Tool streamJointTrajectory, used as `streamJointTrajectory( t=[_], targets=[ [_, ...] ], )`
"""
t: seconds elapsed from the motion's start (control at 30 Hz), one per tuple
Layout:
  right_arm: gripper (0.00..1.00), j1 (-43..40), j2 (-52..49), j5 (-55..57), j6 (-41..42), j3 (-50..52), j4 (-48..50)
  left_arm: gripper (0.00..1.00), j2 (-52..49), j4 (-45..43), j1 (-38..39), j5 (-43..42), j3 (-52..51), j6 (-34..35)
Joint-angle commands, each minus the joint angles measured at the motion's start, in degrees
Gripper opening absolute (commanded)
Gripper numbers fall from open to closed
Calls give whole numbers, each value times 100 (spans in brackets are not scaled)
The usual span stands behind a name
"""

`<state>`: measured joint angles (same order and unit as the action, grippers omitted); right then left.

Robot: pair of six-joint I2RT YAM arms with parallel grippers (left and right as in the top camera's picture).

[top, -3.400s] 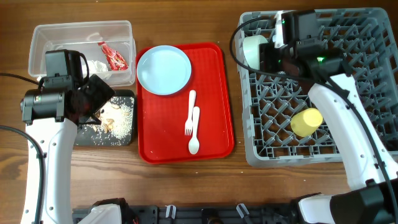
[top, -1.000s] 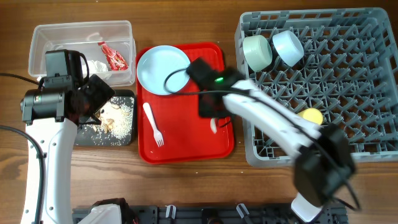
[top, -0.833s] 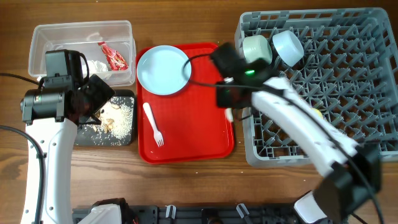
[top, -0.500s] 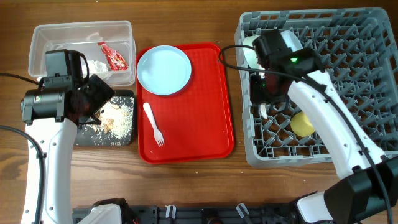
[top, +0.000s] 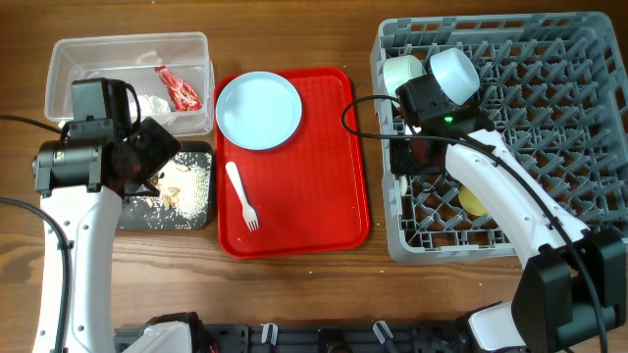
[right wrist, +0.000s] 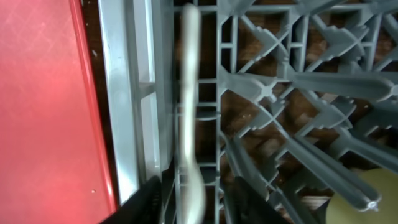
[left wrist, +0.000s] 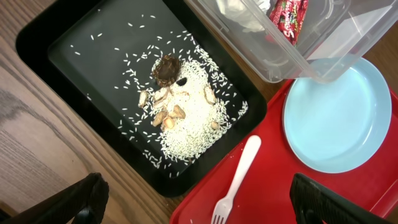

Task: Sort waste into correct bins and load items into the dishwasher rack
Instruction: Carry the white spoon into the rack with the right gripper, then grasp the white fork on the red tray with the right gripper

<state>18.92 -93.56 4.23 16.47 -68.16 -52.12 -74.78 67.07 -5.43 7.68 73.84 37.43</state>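
My right gripper (top: 407,162) (right wrist: 193,208) is low over the left edge of the grey dishwasher rack (top: 549,118) (right wrist: 124,93). Its fingers are apart, with the white spoon (right wrist: 189,124) lying loose between them in the rack's grid. Two bowls (top: 402,74) (top: 454,71) and the yellow cup (top: 473,201) (right wrist: 373,193) are in the rack. The blue plate (top: 258,110) (left wrist: 333,118) and white fork (top: 240,196) (left wrist: 236,180) lie on the red tray (top: 324,167). My left gripper (top: 147,157) (left wrist: 199,211) is open and empty above the black tray.
The clear tub (top: 128,44) (left wrist: 329,43) holds the red wrapper (top: 179,88) (left wrist: 287,15) and the white tissue (top: 152,103). The black tray (top: 132,214) (left wrist: 68,50) holds brown scraps and rice (top: 182,181) (left wrist: 174,106).
My right arm carried the spoon from the red tray to the rack's left edge and lowered it into the grid. The fork shifted left on the tray. The left arm has not moved.
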Motion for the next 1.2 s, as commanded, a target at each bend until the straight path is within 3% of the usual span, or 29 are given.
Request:
streamJointTrajectory(
  t=[0.0, 0.23, 0.6, 0.87, 1.0, 1.17],
  targets=[
    [46, -2, 79, 90, 2, -293, 22, 95, 11, 72, -37, 136, 42, -11],
    [56, 481, 315, -758, 0, -1036, 560, 97, 11, 155, -48, 378, 42, -118],
    [73, 2682, -837, -1158, -15, -1021, 1744, 100, 11, 269, -1161, 330, 42, -120],
    [75, 3486, -2129, -610, -153, -1023, 2752, 100, 11, 286, -1434, 330, 42, -116],
    [75, 3794, -2601, 234, -157, -1023, 3176, 100, 11, 286, -1434, 302, 42, -116],
    [67, 3928, -2839, 348, -203, -1021, 3366, 100, 11, 286, -1434, 221, 42, -116]
  ],
)
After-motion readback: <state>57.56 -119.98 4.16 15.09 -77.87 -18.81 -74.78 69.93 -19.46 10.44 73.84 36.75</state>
